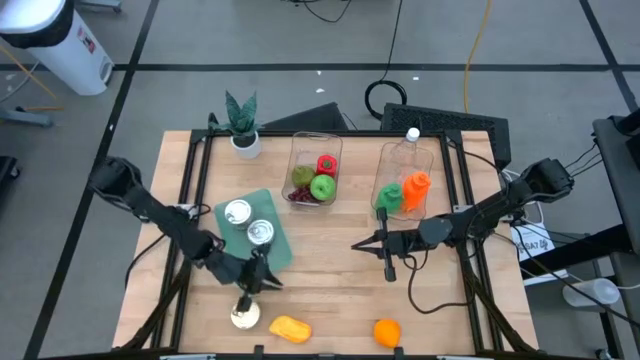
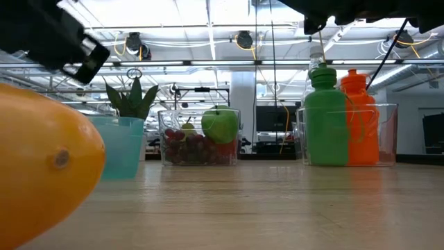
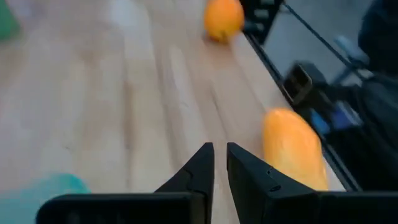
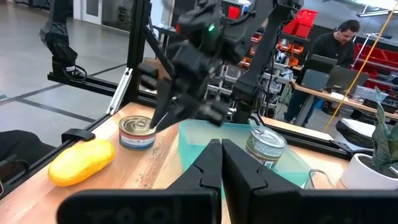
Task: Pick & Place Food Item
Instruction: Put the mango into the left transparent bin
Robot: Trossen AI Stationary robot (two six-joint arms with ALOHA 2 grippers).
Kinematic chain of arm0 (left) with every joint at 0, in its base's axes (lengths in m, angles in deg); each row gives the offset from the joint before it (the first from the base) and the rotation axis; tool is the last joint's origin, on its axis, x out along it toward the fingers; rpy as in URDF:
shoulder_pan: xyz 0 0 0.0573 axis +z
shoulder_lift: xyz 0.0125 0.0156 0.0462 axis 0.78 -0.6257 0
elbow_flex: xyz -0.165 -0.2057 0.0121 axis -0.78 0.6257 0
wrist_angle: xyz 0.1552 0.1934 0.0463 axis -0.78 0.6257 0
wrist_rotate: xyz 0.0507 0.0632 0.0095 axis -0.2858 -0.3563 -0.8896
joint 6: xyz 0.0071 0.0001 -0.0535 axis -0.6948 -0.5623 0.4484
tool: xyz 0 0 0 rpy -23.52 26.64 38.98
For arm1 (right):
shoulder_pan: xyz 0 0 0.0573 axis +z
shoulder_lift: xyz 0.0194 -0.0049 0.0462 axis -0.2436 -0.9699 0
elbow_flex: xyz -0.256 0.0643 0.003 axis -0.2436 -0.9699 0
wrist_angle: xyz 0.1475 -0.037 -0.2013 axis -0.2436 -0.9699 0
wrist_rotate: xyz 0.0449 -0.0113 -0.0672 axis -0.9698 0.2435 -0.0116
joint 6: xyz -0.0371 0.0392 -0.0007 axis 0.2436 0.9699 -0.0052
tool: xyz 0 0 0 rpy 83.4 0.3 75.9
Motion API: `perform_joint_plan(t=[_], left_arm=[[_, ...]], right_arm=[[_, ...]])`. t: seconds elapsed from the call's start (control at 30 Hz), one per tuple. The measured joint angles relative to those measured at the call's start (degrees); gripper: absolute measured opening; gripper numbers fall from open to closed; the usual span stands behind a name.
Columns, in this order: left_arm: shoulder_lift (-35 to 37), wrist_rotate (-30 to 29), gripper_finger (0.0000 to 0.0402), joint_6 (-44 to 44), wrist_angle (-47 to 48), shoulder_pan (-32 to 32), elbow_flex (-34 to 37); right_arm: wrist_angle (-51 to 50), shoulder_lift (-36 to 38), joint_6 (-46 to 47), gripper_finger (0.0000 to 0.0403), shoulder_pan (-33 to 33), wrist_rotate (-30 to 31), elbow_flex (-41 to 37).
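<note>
Left gripper (image 1: 258,275), jaws closed and empty, hangs bottom left above a tin can (image 1: 243,316); the mango (image 1: 290,328) lies beside it. Descending closed could knock either off the table (image 1: 330,265) edge. Right gripper (image 1: 388,260) waits closed, mid-frame.

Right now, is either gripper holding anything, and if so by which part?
Nothing is held. The left gripper is shut and empty above the table near the yellow mango; the right gripper is shut and empty too.
</note>
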Motion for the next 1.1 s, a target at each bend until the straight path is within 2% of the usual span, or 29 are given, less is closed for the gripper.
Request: perform_joint_plan(t=[0.2, 0.4, 0.53, 0.67, 0.97, 1.1], left_arm=[[-10.5, 7.0, 0.0049, 6.3, 1.8, -4.3, -5.7], [-17.3, 13.1, 0.0049, 1.7, 11.0, -8.5, -16.6], [-18.7, 13.4, 0.0049, 1.4, 15.8, -8.8, -21.0], [-19.2, 14.9, 0.0049, 3.7, 17.7, -7.0, -22.2], [-23.9, 26.1, 0.0049, 10.2, 14.3, -3.3, -22.2], [-25.8, 27.0, 0.0049, 9.5, 14.2, -2.2, -22.2]], right_arm=[[0.4, 0.0, 0.4, 0.0, 0.0, 0.0, 0.0], [1.0, 0.0, 0.4, 0.0, 0.0, 0.0, 0.0], [1.0, 0.0, 0.4, 0.0, 0.0, 0.0, 0.0], [1.0, 0.0, 0.4, 0.0, 0.0, 0.0, 0.0], [1.0, 0.0, 0.4, 0.0, 0.0, -0.1, 0.0], [1.0, 0.0, 0.4, 0.0, 0.0, -0.1, 0.0]])
